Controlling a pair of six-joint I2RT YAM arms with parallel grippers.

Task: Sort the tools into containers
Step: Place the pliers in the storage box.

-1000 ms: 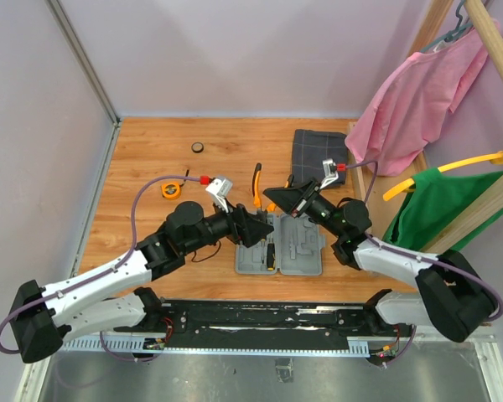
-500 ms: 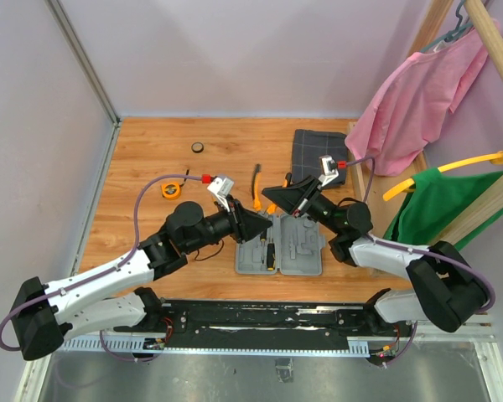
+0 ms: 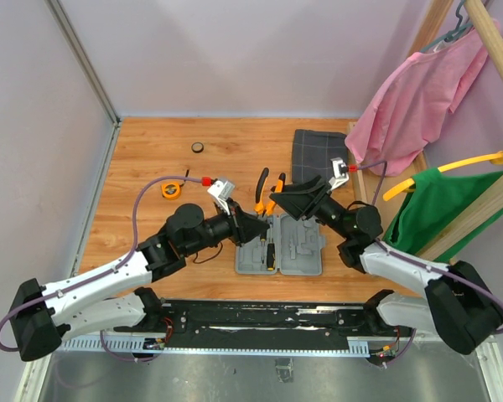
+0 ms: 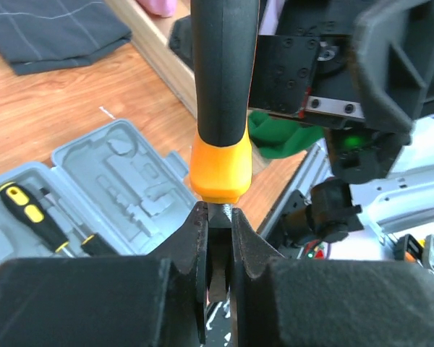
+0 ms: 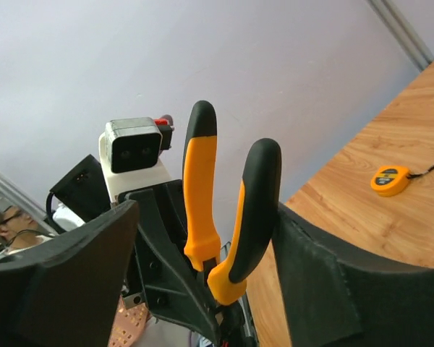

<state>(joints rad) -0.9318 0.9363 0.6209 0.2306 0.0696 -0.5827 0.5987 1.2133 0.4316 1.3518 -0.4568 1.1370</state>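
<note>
My left pincer (image 4: 217,217) is pressed together on the metal nose of the pliers (image 4: 220,94), holding them off the counter (image 3: 151,159) with their 2 orange-and-black handles pointing away from it. In the top view they hang near the far edge of the grey case (image 3: 310,266). My right pincer (image 3: 287,194) is spread, with 1 finger on each side of the 2 handles. 1 handle sits just beside a finger, and I cannot tell whether they touch. The case lies open and flat on the counter between the 2 arms, with its moulded compartments showing. A yellow-and-black screwdriver (image 4: 30,213) lies in its left half. The small round orange tape measure (image 3: 169,190) rests on the counter well apart to the left, next to the left arm's purple cable. A folded dark checked cloth (image 3: 317,155) lies beyond the case, on the far side of my right pincer.
</note>
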